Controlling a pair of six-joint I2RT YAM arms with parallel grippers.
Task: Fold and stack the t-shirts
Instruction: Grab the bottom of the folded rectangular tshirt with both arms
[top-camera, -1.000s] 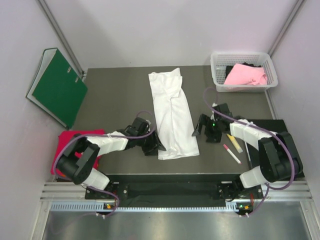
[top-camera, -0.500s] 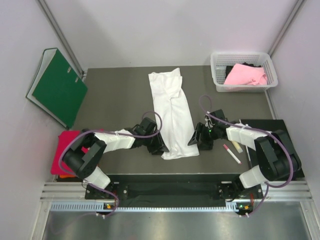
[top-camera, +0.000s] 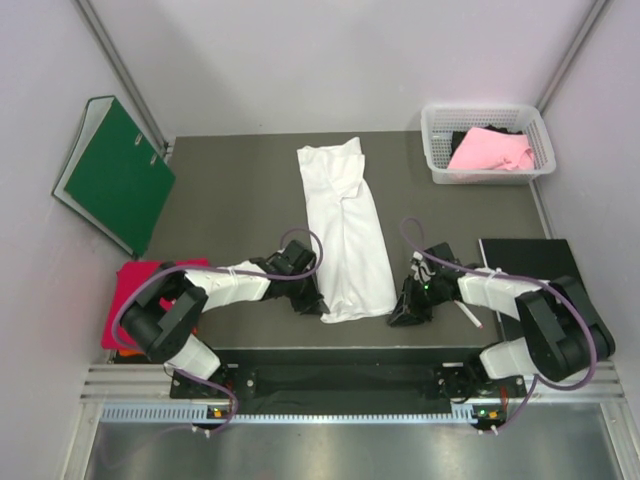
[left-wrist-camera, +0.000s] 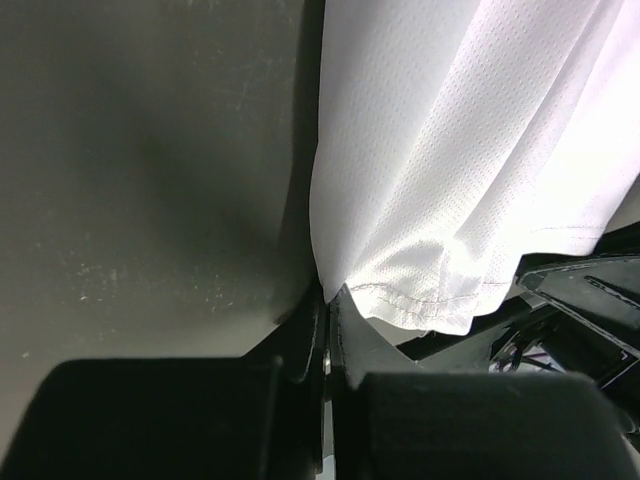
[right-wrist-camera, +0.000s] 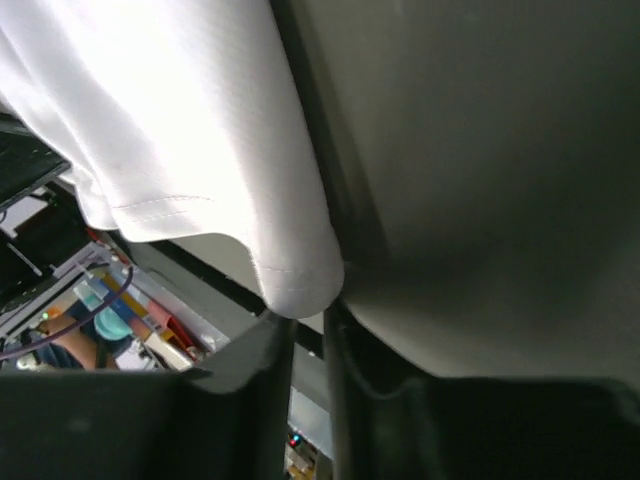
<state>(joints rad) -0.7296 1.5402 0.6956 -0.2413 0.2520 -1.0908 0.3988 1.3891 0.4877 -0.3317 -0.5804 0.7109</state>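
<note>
White t-shirt (top-camera: 347, 232) folded in a long strip; pink t-shirt (top-camera: 490, 150) crumpled.

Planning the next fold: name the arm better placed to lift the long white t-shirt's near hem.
Left. The left end effector is shut and seems to pinch a near corner of the long white cloth t-shirt; the right end effector shows a slit, cloth only at its mouth.

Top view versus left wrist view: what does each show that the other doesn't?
Only top: binder, basket holding a pink shirt, red shirt, right pincer. Only left wrist: hem stitching, and the left pincer shut on a corner of the white shirt. Both: white shirt, left pincer, table.
</note>
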